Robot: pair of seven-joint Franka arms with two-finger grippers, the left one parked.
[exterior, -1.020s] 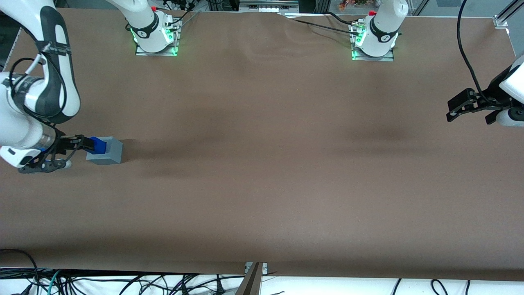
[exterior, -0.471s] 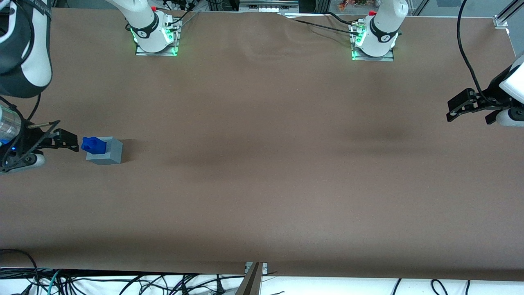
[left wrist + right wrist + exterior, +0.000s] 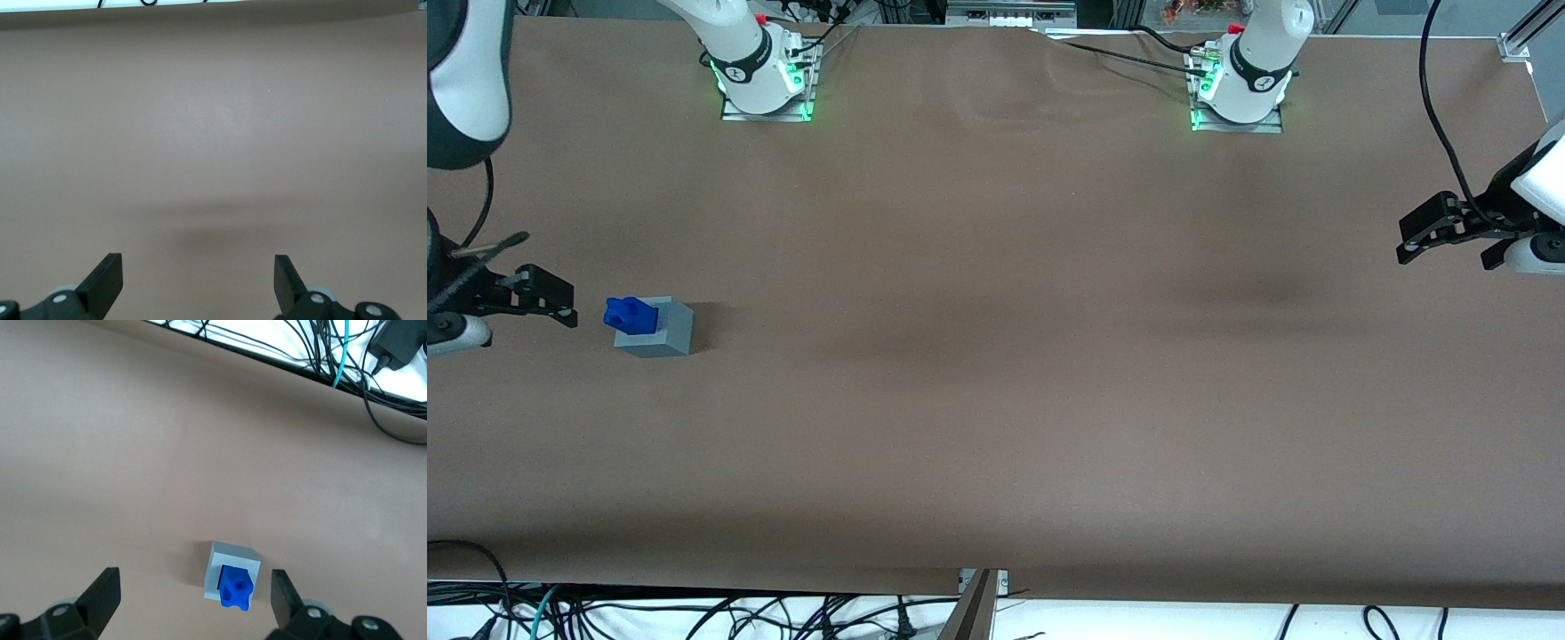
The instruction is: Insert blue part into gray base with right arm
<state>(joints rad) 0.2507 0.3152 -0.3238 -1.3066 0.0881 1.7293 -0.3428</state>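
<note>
While gripper (image 3: 190,600) hangs open, blue part (image 3: 631,315) seated in gray base (image 3: 667,332)

No text, label, brand, number or sign is readable on anything here.

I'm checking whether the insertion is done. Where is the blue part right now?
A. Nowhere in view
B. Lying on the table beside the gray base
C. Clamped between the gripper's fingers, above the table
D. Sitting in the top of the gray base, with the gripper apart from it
D: the blue part stands in the top of the gray base, while the open, empty gripper is clear of both, farther toward the working arm's end of the table.
</note>
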